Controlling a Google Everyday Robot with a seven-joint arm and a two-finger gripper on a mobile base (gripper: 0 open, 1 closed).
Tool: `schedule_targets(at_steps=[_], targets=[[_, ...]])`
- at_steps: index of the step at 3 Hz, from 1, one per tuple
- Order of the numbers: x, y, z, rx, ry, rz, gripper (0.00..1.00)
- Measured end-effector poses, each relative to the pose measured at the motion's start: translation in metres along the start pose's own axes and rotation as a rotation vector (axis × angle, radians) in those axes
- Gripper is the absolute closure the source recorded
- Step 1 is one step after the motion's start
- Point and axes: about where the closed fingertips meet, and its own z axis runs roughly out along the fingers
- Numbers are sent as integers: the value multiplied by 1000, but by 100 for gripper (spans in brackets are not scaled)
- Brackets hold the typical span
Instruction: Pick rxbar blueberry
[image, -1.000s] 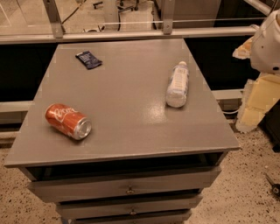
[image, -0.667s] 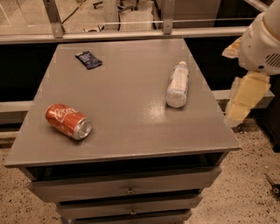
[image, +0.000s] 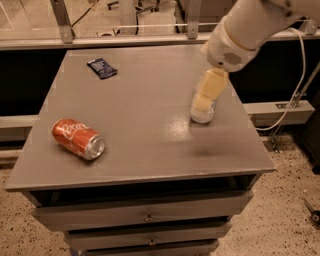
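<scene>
While rxbar blueberry (image: 102, 68) lies apart, the pincer (image: 209, 91), open, hangs over the bottle (image: 202, 114).

One grey table (image: 150, 125) carries one rxbar blueberry (image: 102, 68), one red soda can (image: 78, 139) and one clear plastic bottle (image: 201, 115), three loose items in all, with one gripper (image: 210, 90) just above the bottle at the right, and two drawer knobs (image: 148, 218) below.

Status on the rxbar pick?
End effector over the table, right side, overlapping the clear bottle in view. Rxbar blueberry flat at back left, not grasped. Red can front left, off the line between.
</scene>
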Motion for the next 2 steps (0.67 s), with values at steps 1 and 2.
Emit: schedule_targets(at_steps=[1,2], targets=[[-55,-42,35,66,-91,34,0],[-55,-42,35,65,-91,34,0]])
